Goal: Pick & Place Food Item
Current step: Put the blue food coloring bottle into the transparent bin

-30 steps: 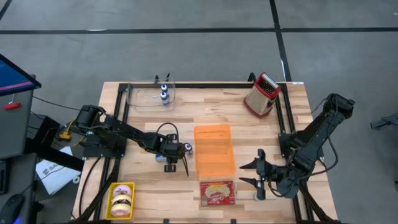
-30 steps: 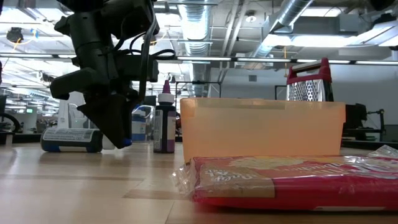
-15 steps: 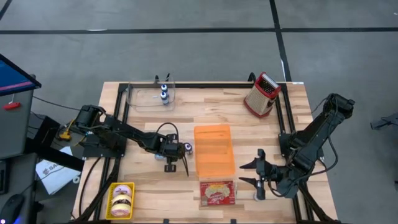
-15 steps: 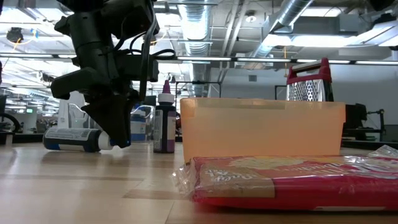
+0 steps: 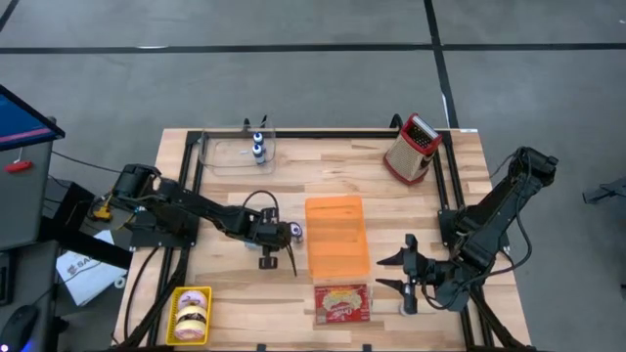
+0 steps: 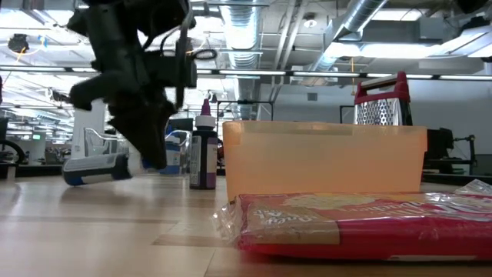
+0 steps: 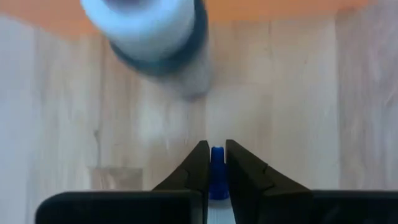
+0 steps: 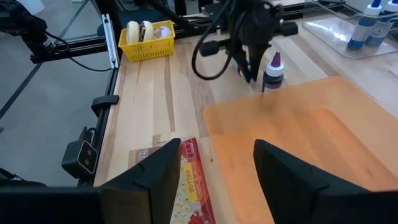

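Gripping a small white bottle (image 6: 96,169) by its blue cap tip, L gripper (image 7: 215,163) has jaws nearly shut on that nub, just beside the orange bin (image 5: 336,237). Low view shows bottle tilted, seemingly just off the wood table (image 5: 323,181). Judgement: light, rigid plastic, round and slick; a hold on so small a tip may let it swing or slip, body grip looks safer. R gripper (image 5: 405,270) waits open near the red food pack (image 5: 341,302), holding nothing.

One camera is looking straight down on the tabletop (image 5: 391,205); another is sitting level at its surface. Both are sharing the orange bin (image 5: 336,238).
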Tool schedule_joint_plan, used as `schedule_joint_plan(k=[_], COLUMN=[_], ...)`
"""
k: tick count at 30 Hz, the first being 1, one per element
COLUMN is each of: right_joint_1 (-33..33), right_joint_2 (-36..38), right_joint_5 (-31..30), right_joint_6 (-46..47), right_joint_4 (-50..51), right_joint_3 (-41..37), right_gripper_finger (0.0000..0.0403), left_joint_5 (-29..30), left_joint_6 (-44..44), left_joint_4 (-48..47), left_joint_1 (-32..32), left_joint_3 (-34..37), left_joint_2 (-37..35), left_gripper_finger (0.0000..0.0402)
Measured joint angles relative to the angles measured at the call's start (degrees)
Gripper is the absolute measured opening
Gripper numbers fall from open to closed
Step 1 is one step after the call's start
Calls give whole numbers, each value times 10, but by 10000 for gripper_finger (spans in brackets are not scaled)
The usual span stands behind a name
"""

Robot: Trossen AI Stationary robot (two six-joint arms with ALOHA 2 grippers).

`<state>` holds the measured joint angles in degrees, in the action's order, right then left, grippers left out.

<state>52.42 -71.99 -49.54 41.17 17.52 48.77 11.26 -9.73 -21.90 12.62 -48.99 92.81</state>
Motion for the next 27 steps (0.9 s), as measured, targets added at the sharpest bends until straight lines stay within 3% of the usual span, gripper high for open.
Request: schedule_joint_plan(k=[5,13,19,27], right_joint_1=[0,0,0,0], right_joint_2=[0,0,0,0], right_joint_5=[0,0,0,0], right_joint_6=[2,3,4,4], right_joint_4=[3,4,6,8], right_joint_3=[0,0,0,0], right_gripper_finger=[195,195,195,195], left_joint_5=[19,115,233,382], left_joint_6=[0,-21,-42,-46], left_joint_4=[-23,-87,-95,-86], left_joint_1=[-6,-5,-5,-26], left_joint_3=[0,1,1,1], left_joint_2=[-54,-187,-250,-269], left_gripper_finger=[25,18,7,7])
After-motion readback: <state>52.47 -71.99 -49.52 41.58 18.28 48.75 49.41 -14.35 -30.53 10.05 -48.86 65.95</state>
